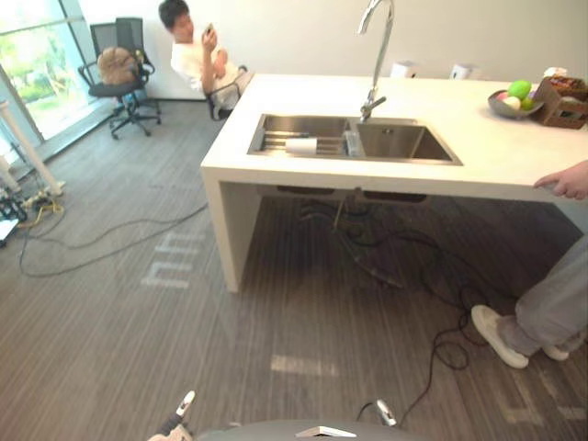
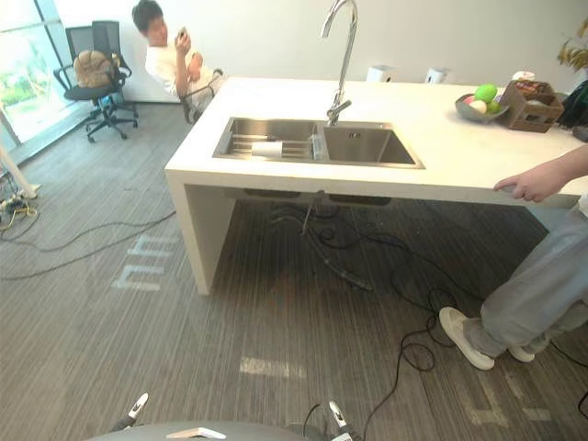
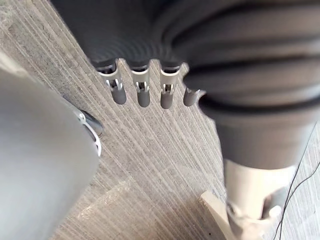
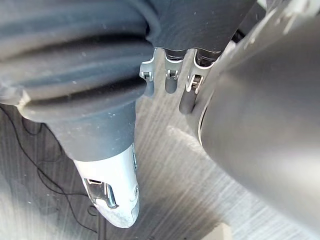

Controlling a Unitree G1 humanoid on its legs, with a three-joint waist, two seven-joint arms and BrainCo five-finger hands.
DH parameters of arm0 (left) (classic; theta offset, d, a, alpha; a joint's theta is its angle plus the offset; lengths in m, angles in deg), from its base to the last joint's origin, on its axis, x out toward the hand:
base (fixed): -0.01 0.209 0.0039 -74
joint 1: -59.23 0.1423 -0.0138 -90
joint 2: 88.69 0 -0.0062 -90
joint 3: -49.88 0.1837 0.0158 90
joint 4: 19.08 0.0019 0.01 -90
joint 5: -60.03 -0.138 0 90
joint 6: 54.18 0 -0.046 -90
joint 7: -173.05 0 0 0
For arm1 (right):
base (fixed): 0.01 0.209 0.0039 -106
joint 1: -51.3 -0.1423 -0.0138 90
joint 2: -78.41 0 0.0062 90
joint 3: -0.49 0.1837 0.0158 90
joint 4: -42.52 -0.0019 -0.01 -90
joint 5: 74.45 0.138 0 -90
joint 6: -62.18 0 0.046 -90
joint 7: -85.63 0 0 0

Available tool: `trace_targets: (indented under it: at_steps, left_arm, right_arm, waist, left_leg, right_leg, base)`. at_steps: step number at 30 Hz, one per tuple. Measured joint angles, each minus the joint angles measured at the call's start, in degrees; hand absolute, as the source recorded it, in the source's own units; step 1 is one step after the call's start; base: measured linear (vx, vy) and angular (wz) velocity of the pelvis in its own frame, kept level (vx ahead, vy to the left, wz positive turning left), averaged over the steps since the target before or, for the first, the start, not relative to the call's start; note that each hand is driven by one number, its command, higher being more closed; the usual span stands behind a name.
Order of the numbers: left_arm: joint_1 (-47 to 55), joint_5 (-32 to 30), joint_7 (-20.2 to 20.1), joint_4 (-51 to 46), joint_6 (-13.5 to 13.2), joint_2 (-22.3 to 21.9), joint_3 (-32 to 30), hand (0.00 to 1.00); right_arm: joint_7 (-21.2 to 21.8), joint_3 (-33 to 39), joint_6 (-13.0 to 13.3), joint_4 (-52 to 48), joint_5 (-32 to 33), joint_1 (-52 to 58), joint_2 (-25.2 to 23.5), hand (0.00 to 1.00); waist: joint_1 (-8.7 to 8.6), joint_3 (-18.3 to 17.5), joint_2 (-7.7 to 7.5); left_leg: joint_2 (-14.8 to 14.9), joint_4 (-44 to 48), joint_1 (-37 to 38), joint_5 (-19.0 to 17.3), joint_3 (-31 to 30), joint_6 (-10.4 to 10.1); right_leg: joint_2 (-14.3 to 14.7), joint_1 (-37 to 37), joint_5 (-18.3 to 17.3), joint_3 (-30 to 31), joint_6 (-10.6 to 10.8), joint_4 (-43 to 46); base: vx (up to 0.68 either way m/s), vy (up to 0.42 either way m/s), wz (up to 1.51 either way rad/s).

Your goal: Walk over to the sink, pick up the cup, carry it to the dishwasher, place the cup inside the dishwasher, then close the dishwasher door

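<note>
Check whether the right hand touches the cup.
Apart. Left eye view: cup lies in the sink, far ahead; right wrist view: right hand hangs over floor, holding nothing.

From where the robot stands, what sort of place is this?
Probably an office or lab demo kitchen, not a home. A white island counter holds a double sink with a tall tap and a fruit bowl, yet an office chair stands by the window on grey floor.
</note>
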Motion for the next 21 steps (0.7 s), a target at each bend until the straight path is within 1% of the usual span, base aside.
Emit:
trace_targets:
  at_steps: [1, 2, 3, 4, 5, 6, 7, 8, 10, 11, 12, 14, 15, 19, 21]
  left_arm:
    - [0.1, 1.0, 0.5, 0.0, -0.4, -0.1, 0.1, 0.0]
    - [0.1, 2.6, 1.0, 0.0, -1.5, -0.6, -0.1, 0.0]
    - [0.1, 3.3, 1.2, -0.2, -3.0, -1.0, -0.7, 0.0]
    - [0.1, 3.5, 1.2, -0.5, -3.9, -0.8, -0.8, 0.0]
    - [-0.1, 3.6, 1.2, -1.0, -5.3, -0.6, -1.4, 0.0]
    - [-0.1, 3.7, 1.2, -1.3, -5.6, -1.3, -1.9, 0.0]
    - [-0.2, 4.1, 1.2, -2.7, -5.8, -2.8, -2.8, 0.0]
    - [-0.9, 4.2, 1.2, -3.6, -6.1, -3.9, -3.0, 0.0]
    - [-1.3, 4.2, 1.4, -3.9, -5.8, -4.7, -3.4, 0.0]
    - [-1.8, 4.1, 1.4, -4.0, -5.2, -5.1, -3.4, 0.0]
    - [-1.9, 4.1, 1.4, -4.1, -4.7, -5.2, -3.4, 0.0]
    - [-2.3, 3.9, 1.3, -4.1, -3.3, -5.2, -3.6, 0.0]
    - [-2.2, -2.9, 0.2, -1.6, -0.2, -2.8, -5.1, 0.0]
    - [-2.2, -2.9, 0.2, -1.6, -0.2, -2.8, -5.1, 0.0]
    - [-2.3, -2.8, 0.4, -1.4, 0.0, -2.8, -5.2, 0.0]
  right_arm:
    - [0.0, -0.1, 0.0, -0.4, 0.1, 0.0, -0.1, 0.0]
    - [0.0, -1.0, -0.2, -0.9, 0.0, 0.8, -0.3, 0.0]
    - [0.1, -1.0, -0.9, -0.4, -0.5, 2.2, -0.6, 0.0]
    - [0.2, -1.0, -1.3, -0.1, -0.5, 2.9, -1.5, 0.0]
    - [0.2, -0.9, -1.5, 0.7, -0.2, 3.6, -2.5, 0.0]
    - [0.1, -1.1, -1.7, 0.9, -0.1, 3.8, -2.0, 0.0]
    - [0.1, -2.9, -2.5, 0.8, 0.3, 3.8, -0.8, 0.0]
    - [0.1, -4.3, -2.9, 0.9, 0.4, 3.8, 0.3, 0.0]
    - [0.1, -5.0, -3.7, 1.0, 1.0, 2.6, 1.0, 0.0]
    - [0.2, -5.0, -3.8, 1.0, 2.6, 2.1, 0.9, 0.0]
    - [0.4, -5.0, -3.8, 1.1, 3.5, 1.9, 0.8, 0.0]
    - [0.7, -5.1, -4.1, 1.1, 4.1, 1.3, 1.0, 0.0]
    - [3.1, -12.5, -8.6, -1.1, 6.6, 2.0, 2.3, 0.0]
    - [3.1, -12.5, -8.6, -1.1, 6.6, 2.0, 2.3, 0.0]
    - [3.1, -13.2, -8.6, -1.1, 6.6, 2.0, 2.4, 0.0]
  waist:
    - [-0.07, 0.1, 0.21]
    - [-0.34, -0.2, 1.15]
    - [-0.79, -0.3, 1.07]
    - [-1.0, -0.2, 0.24]
    - [-1.01, 0.1, -1.66]
    - [-0.66, -0.1, -1.09]
    - [-0.3, -0.2, 0.37]
    - [0.07, 0.3, 1.16]
    - [0.18, 0.2, 1.91]
    - [0.22, 0.1, 1.91]
    - [0.26, 0.0, 1.96]
    - [0.72, -0.2, 1.93]
    - [1.31, 0.4, 1.62]
    - [1.25, 0.4, 1.63]
    - [1.04, 0.3, 1.61]
  left_leg:
    - [0.5, -0.5, 0.4, -0.2, -0.2, -0.3]
    - [1.8, -0.7, 0.5, -0.4, -1.6, -0.8]
    - [2.9, -0.5, 0.5, -0.5, -3.3, -1.8]
    - [2.7, -0.4, 0.5, -0.6, -4.5, -2.6]
    - [2.3, 0.0, 1.0, -1.3, -6.7, -3.4]
    - [3.2, 0.3, 1.0, -1.4, -7.1, -3.7]
    - [5.0, 0.6, 1.0, -1.8, -7.7, -4.5]
    - [6.0, 0.7, 1.0, -2.1, -7.9, -5.1]
    - [7.3, 0.7, 0.9, -2.4, -9.1, -5.6]
    - [8.0, 0.7, 1.1, -2.5, -10.0, -6.0]
    - [8.2, 0.7, 1.1, -2.5, -10.4, -6.1]
    - [8.5, 0.6, 0.8, -2.4, -11.0, -6.3]
    - [9.6, -1.1, 0.1, -2.3, -10.1, -7.5]
    - [9.6, -1.0, 0.2, -2.3, -10.1, -7.5]
    - [9.7, -1.1, 0.6, -2.3, -9.1, -7.5]
  right_leg:
    - [0.3, -1.4, -1.6, -1.6, 0.0, -2.9]
    - [1.7, -2.4, -3.3, -4.3, 0.1, -12.6]
    - [4.1, -1.3, -1.3, -3.9, 0.1, -25.3]
    - [4.7, -0.8, 2.7, -3.7, -0.2, -31.1]
    - [4.4, 0.4, 7.4, -3.8, 1.8, -36.0]
    - [5.1, 1.3, 7.2, -4.2, 1.8, -37.3]
    - [6.7, 2.9, 7.2, -5.8, 1.6, -40.4]
    - [8.1, 4.4, 7.2, -6.5, 1.6, -43.3]
    - [10.0, 6.8, 7.8, -7.5, 0.9, -47.9]
    - [11.1, 8.6, 8.7, -8.2, 0.8, -51.0]
    - [11.5, 9.2, 9.2, -8.5, 0.8, -52.5]
    - [12.6, 11.9, 12.0, -8.7, 0.8, -58.8]
    - [14.4, 12.4, 15.8, -8.4, 0.0, -64.2]
    - [14.4, 12.4, 15.8, -8.3, 0.0, -64.2]
    - [14.4, 12.2, 15.9, -8.0, -0.1, -64.1]
  base:
    - [0.24, -0.07, 0.1]
    - [0.28, -0.134, 0.59]
    - [0.35, -0.172, 0.81]
    - [0.35, -0.221, 0.95]
    - [0.31, -0.206, 0.58]
    - [0.39, -0.242, 0.42]
    - [0.36, -0.193, 0.04]
    - [0.31, -0.164, 0.0]
    - [0.25, -0.153, -0.02]
    - [0.19, -0.128, 0.08]
    - [0.16, -0.09, 0.13]
    - [0.09, -0.047, 0.07]
    - [0.04, -0.024, -0.01]
    - [0.0, 0.0, 0.0]
    - [0.0, 0.003, -0.1]
